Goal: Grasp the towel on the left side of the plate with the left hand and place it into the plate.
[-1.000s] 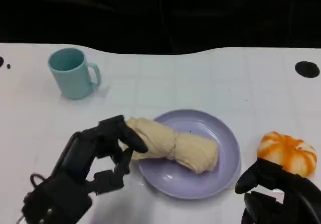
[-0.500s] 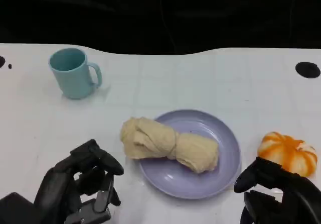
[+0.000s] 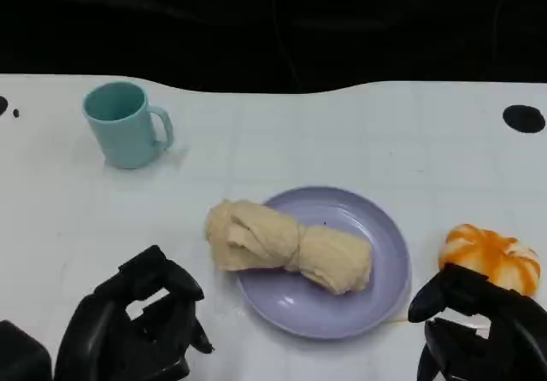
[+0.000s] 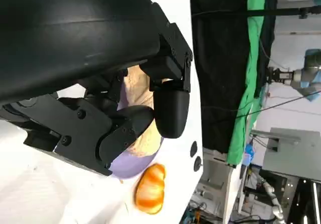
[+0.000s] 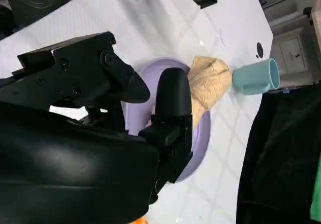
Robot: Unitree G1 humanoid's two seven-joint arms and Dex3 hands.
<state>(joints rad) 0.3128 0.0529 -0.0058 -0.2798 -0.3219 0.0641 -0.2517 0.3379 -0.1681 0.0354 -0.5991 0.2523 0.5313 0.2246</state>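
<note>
On the white table [image 3: 359,133], my rumpled cream towel [image 3: 286,246] lies across the lavender plate's [image 3: 355,317] left rim; my left hand [image 3: 141,325], empty with fingers closed, hovers nearby.

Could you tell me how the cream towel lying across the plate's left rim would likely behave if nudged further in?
The towel looks soft and bunched, so it would probably crumple rather than slide whole. Its left end overhangs the plate rim and may drag or catch there.
</note>
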